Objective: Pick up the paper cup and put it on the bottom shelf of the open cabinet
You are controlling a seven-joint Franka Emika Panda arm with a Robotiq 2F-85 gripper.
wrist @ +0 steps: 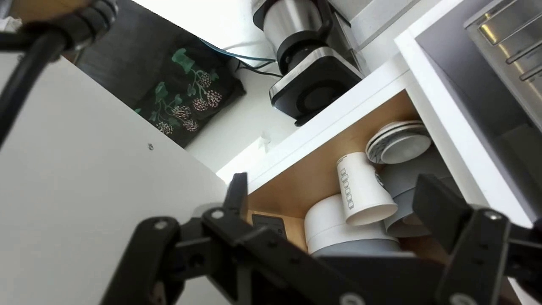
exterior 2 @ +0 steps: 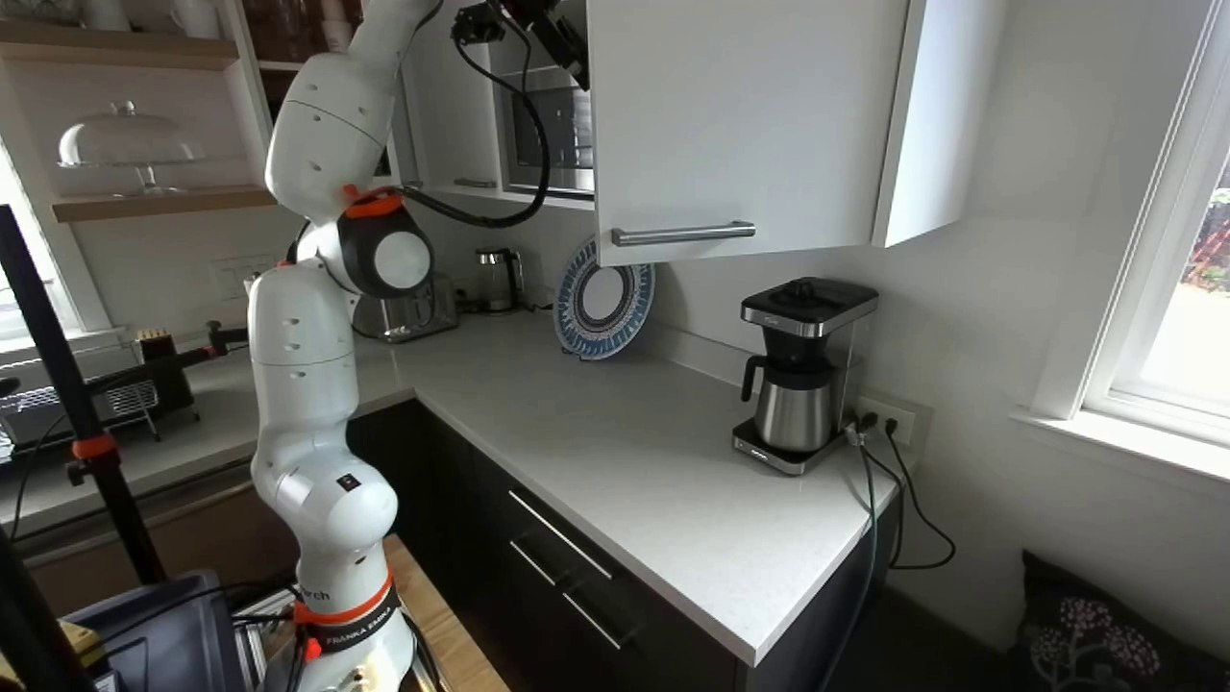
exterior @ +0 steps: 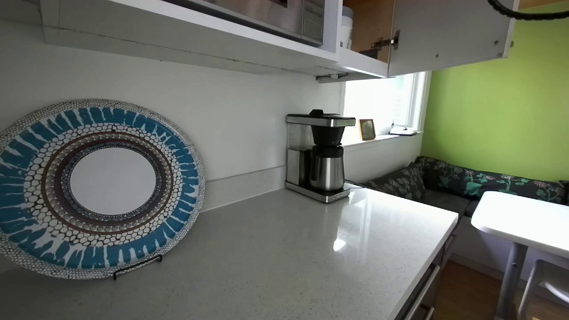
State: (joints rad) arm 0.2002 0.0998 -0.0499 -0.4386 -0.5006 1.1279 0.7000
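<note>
Apparently placed

In both exterior views, a white cabinet [exterior: 364,63] hangs open, presumably for access.

In the wrist view, the black gripper [wrist: 332,192] is spread, likely to free the tapered white paper cup [wrist: 364,188], upright on the brown wooden bottom shelf [wrist: 311,174], near its front edge.

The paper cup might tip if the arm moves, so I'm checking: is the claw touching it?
Apart. The wrist view shows the claw open, with a visible gap between the paper cup and each of its black fingers.
</note>
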